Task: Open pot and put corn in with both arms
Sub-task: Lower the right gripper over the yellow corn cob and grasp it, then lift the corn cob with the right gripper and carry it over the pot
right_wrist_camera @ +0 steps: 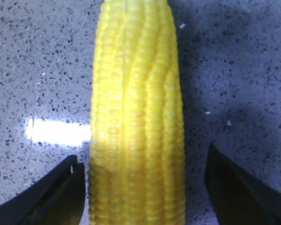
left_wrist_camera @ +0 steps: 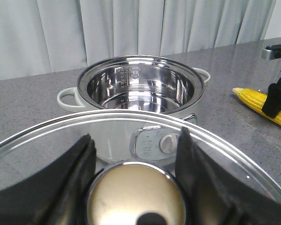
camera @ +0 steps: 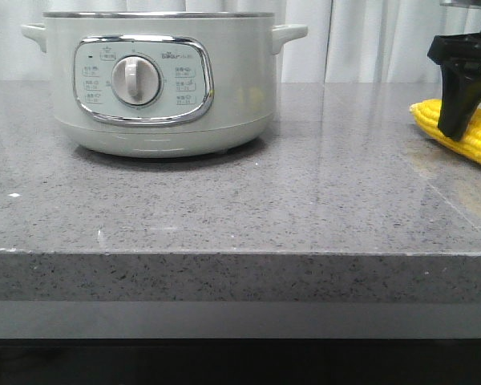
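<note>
While the pot stands lidless toward the left of the speckled grey stone table (camera: 248, 216), the move to come turns on how the bright yellow corn cob (right_wrist_camera: 136, 117) lies under the right end effector (right_wrist_camera: 140, 187). Nearest, in the right wrist view, the cob runs lengthwise straight between the two black fingers (right_wrist_camera: 56, 197), its long axis crossing the line on which they close; one finger sits just beside the kernels, the other a little further off, so this end effector is spread wide and not yet clamped. The front view shows the same right end effector (camera: 458, 120) reaching down over the corn (camera: 477, 140) near the table's right edge, well apart from the pot, which makes the right arm plainly the nearer one for the pickup. By my judgement a straight close across the cob's width should catch it cleanly, though the rounded kernels could let it roll. Further off, the left end effector (left_wrist_camera: 136, 159) is closed on the round metal knob (left_wrist_camera: 136, 199) of a clear glass lid (left_wrist_camera: 234, 154), held up in front of the large pale grey-green electric pot (left_wrist_camera: 140, 93), whose shiny steel bowl is open and empty, with the corn (left_wrist_camera: 264, 103) lying to its right.
</note>
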Robot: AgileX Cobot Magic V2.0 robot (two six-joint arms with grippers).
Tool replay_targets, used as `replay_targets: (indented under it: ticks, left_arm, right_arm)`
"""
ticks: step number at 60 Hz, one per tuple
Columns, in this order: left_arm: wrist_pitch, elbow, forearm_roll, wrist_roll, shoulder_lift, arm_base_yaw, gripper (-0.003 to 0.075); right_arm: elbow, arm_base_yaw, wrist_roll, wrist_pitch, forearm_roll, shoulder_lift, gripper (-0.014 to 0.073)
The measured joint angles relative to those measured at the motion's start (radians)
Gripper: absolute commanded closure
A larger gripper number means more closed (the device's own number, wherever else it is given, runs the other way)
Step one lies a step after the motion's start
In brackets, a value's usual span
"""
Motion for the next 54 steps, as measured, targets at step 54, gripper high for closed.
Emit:
replay_targets:
  ticks: [54]
  left_arm:
    - [0.000,0.000,0.000,0.000,0.000,0.000,0.0513]
  right_arm:
    - [-0.093,0.038,-0.003,0.112,0.014,-0.044,0.0276]
